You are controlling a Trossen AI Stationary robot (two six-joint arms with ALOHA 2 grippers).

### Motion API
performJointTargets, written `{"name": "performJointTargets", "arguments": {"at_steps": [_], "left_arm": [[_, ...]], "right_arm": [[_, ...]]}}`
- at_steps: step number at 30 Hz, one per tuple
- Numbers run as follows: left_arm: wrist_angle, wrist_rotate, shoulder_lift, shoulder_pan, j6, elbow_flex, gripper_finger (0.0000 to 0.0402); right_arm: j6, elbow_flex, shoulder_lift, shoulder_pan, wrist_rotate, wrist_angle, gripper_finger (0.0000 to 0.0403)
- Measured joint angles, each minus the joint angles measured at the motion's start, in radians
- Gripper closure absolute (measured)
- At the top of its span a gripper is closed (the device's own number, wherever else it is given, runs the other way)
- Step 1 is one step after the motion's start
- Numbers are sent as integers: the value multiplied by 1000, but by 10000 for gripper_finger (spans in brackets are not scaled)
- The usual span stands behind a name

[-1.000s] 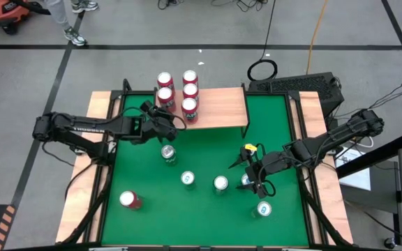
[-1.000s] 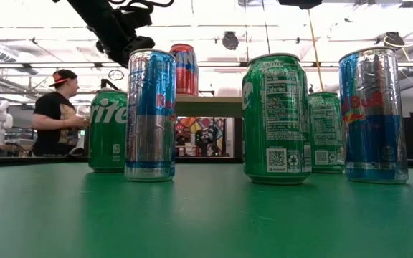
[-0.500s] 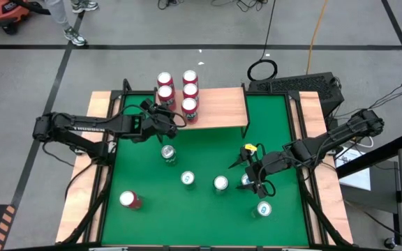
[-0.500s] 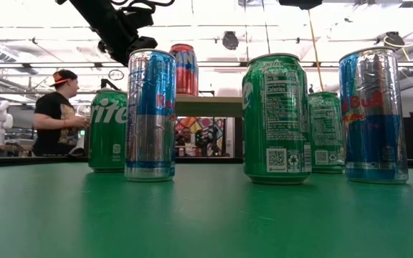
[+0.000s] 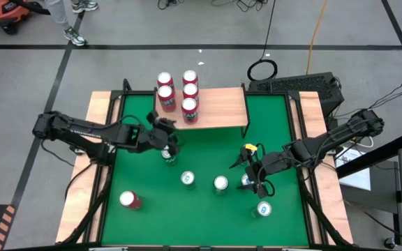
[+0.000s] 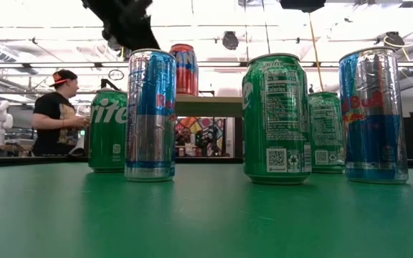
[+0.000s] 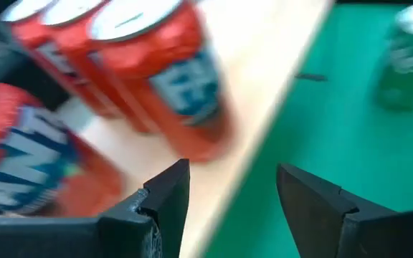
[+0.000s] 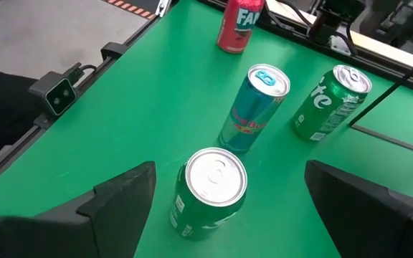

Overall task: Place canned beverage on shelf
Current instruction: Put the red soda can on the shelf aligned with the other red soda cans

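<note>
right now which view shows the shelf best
The high view: the shelf's whole board shows, red cans at one end. The low view catches only its front edge behind cans; the left wrist view, a blurred strip.

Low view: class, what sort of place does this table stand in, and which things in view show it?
Probably a robotics lab or workshop. A robot arm works at a green table, open ceiling lights and ducts hang overhead, and a person stands among equipment behind.

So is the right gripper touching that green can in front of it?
Apart. In the right wrist view, the green can stands between the right gripper's open fingers with bare table on both sides.
</note>
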Motion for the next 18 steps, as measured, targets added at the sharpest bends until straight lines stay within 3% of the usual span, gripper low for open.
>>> {"name": "performJointTargets", "arguments": {"at_steps": [6, 15, 18], "left_arm": [[-150, 129, 0, -141, -189, 59, 199], [-284, 215, 0, -373, -465, 87, 199], [-324, 347, 0, -412, -549, 87, 199]], "right_arm": [[34, 0, 5, 2, -3, 26, 53], [106, 0, 13, 52, -3, 99, 53], [97, 0, 38, 80, -3, 129, 53]]}}
